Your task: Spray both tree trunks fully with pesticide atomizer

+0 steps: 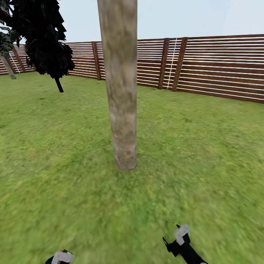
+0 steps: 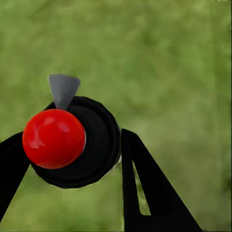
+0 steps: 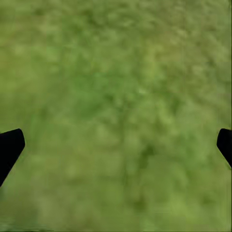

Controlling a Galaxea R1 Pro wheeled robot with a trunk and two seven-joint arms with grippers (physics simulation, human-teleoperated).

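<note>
Left gripper [image 2: 72, 159] is clamped on the spray bottle [image 2: 72, 145], red top toward the wrist camera and grey nozzle pointing away over grass, presumably carried low, ready for spraying; in the head view it sits at the bottom-left edge. Right gripper [image 3: 116, 145] hangs with fingers wide apart and empty above the lawn [image 1: 205, 154], low at bottom right. Beyond, centre frame, stands the pale tree trunk [image 1: 121, 95], no white specks visible on it; fence [image 1: 220, 66] at the back.
</note>
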